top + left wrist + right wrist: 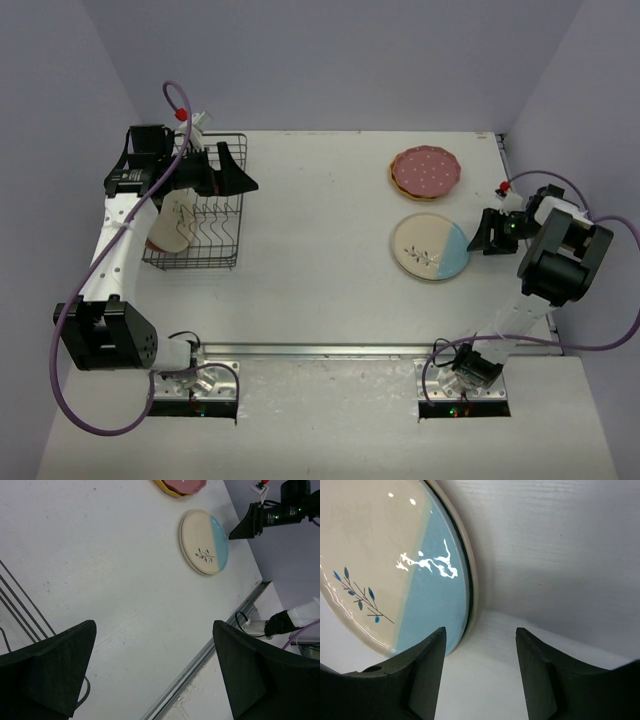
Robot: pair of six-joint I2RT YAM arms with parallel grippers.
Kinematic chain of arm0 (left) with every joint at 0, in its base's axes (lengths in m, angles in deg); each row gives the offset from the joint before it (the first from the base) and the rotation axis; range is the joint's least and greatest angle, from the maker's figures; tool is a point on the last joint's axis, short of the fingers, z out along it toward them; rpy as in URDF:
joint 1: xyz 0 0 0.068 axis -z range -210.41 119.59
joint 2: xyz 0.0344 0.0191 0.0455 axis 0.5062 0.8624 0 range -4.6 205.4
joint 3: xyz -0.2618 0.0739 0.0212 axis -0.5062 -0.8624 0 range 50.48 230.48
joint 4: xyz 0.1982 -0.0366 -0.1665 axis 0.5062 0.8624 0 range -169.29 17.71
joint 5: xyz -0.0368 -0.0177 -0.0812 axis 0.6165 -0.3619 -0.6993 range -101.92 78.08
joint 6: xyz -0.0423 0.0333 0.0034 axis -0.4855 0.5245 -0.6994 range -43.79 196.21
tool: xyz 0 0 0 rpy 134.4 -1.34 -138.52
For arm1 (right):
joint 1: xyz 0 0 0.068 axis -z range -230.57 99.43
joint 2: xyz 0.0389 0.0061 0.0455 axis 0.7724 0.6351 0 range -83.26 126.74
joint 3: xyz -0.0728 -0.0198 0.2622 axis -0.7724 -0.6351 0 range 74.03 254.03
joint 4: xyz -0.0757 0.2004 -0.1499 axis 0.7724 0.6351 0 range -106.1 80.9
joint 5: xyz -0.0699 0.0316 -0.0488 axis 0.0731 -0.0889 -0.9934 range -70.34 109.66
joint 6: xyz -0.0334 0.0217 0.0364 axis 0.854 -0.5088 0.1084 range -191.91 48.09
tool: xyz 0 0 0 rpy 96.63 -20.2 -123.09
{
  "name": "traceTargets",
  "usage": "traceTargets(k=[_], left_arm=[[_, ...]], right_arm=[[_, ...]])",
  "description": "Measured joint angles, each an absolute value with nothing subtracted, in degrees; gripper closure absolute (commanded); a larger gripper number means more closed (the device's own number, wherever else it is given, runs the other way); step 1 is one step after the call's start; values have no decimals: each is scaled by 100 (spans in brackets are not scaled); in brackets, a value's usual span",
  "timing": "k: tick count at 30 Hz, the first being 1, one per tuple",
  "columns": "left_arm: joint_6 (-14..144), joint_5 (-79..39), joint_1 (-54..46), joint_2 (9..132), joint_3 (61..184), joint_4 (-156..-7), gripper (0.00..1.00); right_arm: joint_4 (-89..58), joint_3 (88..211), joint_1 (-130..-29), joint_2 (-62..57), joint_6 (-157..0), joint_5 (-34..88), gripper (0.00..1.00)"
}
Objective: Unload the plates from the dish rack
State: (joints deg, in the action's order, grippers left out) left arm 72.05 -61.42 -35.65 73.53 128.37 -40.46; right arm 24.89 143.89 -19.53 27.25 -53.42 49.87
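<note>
Nearest the right wrist camera, the right fingers (415, 675) stand apart with nothing between them. I see bare surface (545, 555) in the gap. The rim of the cream-and-blue plate (395, 580) lies just ahead of the left-hand finger.

1. Cream-and-blue plate (430, 247): round and glossy. The larger part is cream and one side segment is light blue. A thin leaf sprig with blue leaves crosses the cream part. It lies flat on the right half of the surface.
2. Dark pink plate (427, 168): scalloped rim with white dots. It sits on a yellow-orange plate (395, 182), of which only the rim shows. This stack lies beyond the cream-and-blue plate and apart from it.
3. Cream plate (178, 222): it stands tilted between the tines at the near left of the dish rack (215, 262). Its lower edge looks tinted pink. I cannot make out any pattern.
4. Dish rack: a dark wire basket at the left of the surface.

Left fingers (235, 178): above the far right part of the rack, spread wide, holding nothing. The left wrist view shows both fingers (50, 670) with open surface between them, and rack wires (20, 605) at the left edge.

Right fingers (485, 235): low, just beside the blue edge of the cream-and-blue plate.
</note>
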Motion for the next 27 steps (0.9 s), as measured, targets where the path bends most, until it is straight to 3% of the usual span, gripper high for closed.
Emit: traceTargets(k=[8, 11, 13, 16, 20, 27], left_arm=[[7225, -5657, -3676, 7351, 12968, -3887, 0], [7345, -4851, -3781, 7351, 13278, -3632, 7], [7529, -4223, -3860, 7351, 13542, -3429, 12], [7880, -3449, -4087, 7352, 13905, -3135, 17], [8413, -2874, -4702, 7508, 14313, -2661, 25], [9363, -2910, -5674, 8328, 14650, -1972, 30]], right_arm=[[2387, 14278, -2319, 2548, -5339, 4894, 40], [2428, 14234, -2383, 2398, -5338, 4900, 27], [2455, 14228, -2379, 2172, -5338, 4912, 13], [2462, 14230, -2386, 1602, -5322, 4951, 3], [2429, 14245, -2575, 706, -5351, 4967, 1], [2208, 14110, -3599, -382, -5548, 4915, 1]])
